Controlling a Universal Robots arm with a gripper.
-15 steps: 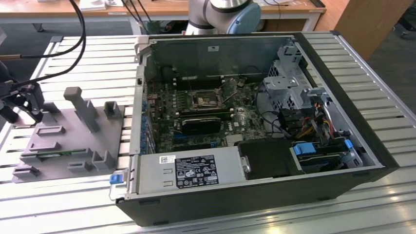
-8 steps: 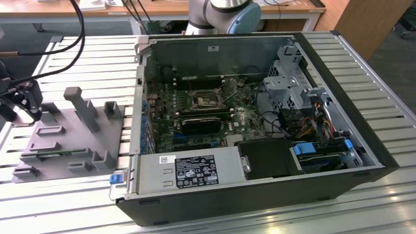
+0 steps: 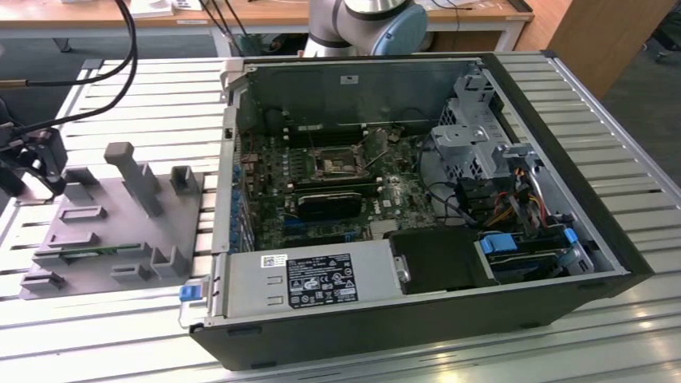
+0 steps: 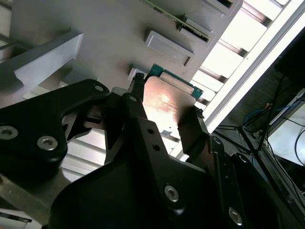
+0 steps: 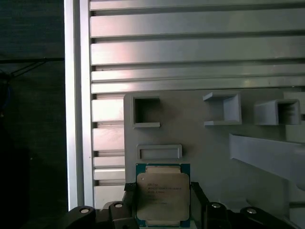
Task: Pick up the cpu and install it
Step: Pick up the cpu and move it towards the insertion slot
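Cpu (image 5: 163,198): held at the edge of the grey fixture tray (image 3: 101,195), at 9 o'clock from the open computer case (image 3: 426,327) in the exterior view.
Gripper (image 4: 167,102): closed on the cpu's two opposite edges.
Handling: probably light, stiff and fragile underneath, so grip the edges only.

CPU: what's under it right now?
In the first wrist view the cpu, clamped in the gripper, is over the grey fixture plate. The plate directly beneath is covered, but the chip is lifted clear of it.
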